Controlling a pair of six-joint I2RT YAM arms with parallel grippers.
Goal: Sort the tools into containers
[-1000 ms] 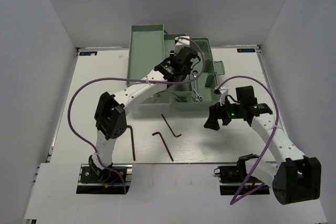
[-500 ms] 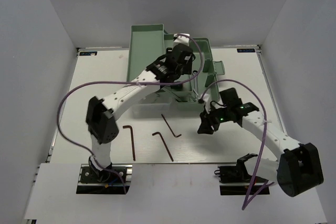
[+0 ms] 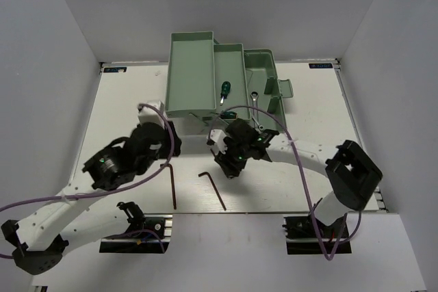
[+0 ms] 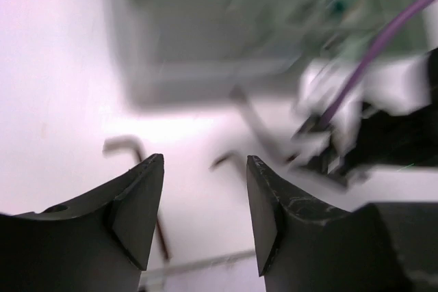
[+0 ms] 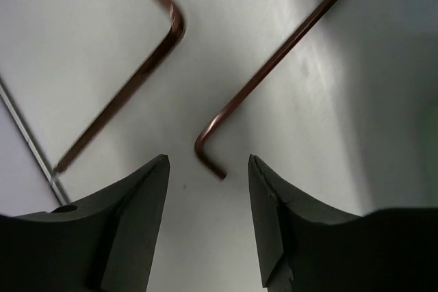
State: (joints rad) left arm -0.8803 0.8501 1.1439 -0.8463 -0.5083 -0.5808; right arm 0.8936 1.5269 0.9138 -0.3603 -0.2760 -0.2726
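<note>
R gripper (image 5: 207,162) jaws apart, empty. We note hex key (image 5: 274,59) elbow just ahead btwn tips, long axis running diagonally away, upper-right.

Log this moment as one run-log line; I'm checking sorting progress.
left gripper open, empty | right gripper open above hex key | green-handled screwdriver, silver wrench in toolbox trays | second hex key on table

Hex keys (image 5: 274,59) = dark brownish metal w/ slight sheen, trays (image 3: 191,73) look like smooth pale-green plastic, table (image 3: 123,100) matt white imo.
</note>
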